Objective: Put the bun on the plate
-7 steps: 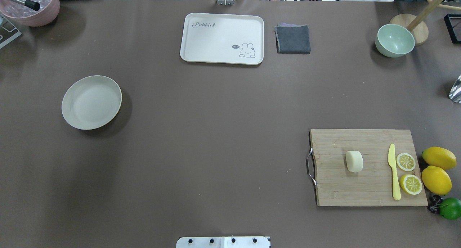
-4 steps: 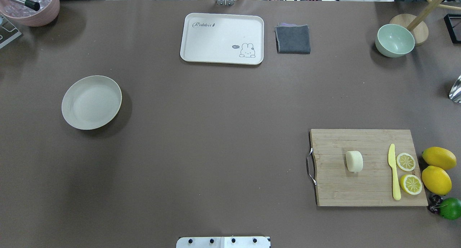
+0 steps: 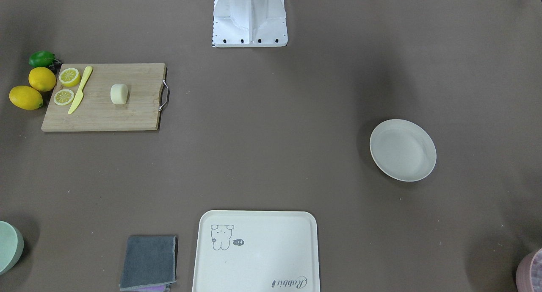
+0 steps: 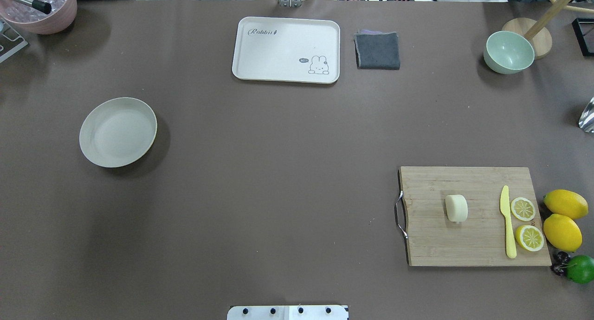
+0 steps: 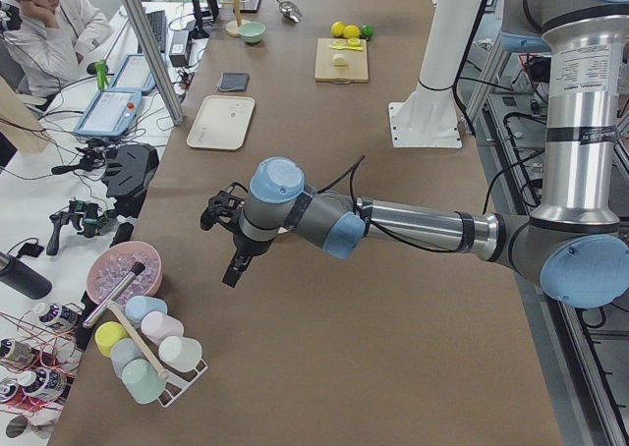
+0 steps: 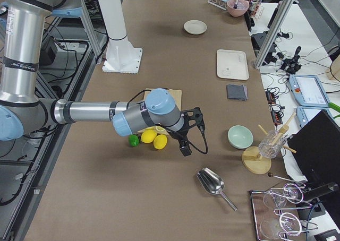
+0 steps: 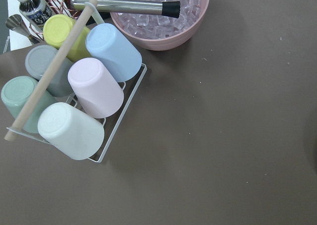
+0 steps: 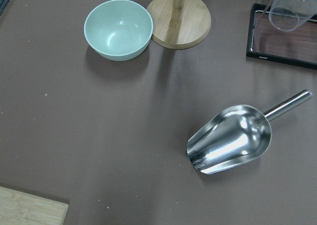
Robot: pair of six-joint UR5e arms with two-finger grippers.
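The bun [image 4: 456, 208] is a small pale cream block lying on the wooden cutting board [image 4: 441, 245] at the table's right; it also shows in the front view [image 3: 119, 94]. The plate [image 4: 118, 132], round and off-white, sits by itself far to the left [image 3: 402, 150]. No gripper shows in the overhead or front view. My left gripper [image 5: 232, 269] hangs above the table's left end near the cup rack. My right gripper [image 6: 187, 148] hovers past the lemons near the right end. I cannot tell whether either is open or shut.
On the board lie a yellow knife [image 4: 508, 222] and two lemon halves [image 4: 523, 208]; two whole lemons [image 4: 562, 231] and a lime [image 4: 580, 269] lie beside it. A cream tray [image 4: 286, 49], grey cloth [image 4: 377, 50], green bowl [image 4: 508, 52], metal scoop [image 8: 230, 138] and cup rack [image 7: 74, 101] line the far side and ends.
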